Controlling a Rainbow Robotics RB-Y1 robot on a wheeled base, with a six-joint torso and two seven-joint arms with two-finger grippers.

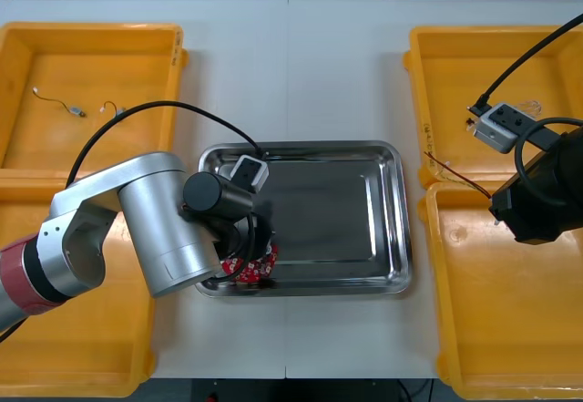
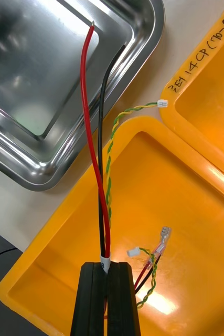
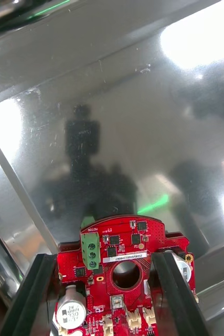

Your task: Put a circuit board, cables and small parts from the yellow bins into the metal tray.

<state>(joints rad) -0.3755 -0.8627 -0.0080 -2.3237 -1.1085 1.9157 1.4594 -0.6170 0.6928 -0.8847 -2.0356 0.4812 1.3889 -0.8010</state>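
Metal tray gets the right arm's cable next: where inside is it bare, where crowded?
Bare: middle and right half of the metal tray, up to its right rim. Crowded: its near left corner, where the left end effector holds the round red circuit board. The right end effector grips the red and black cable.

Bright, even light from above over the table (image 1: pixel 291 74); shadows soft and faint, without hard edges. Dark, mirror-like reflections over most of the floor of the metal tray (image 1: pixel 390 160), with a paler sheen toward its right edge. From the left wrist, strong white glare in patches on the tray floor beyond the circuit board (image 3: pixel 125 252), with a dark mirrored shape between them and one thin green streak. Board itself evenly lit. From the right wrist, a soft bright spot on the floor of the yellow bin (image 2: pixel 64 231). Red and black cables (image 2: pixel 85 105) evenly lit.
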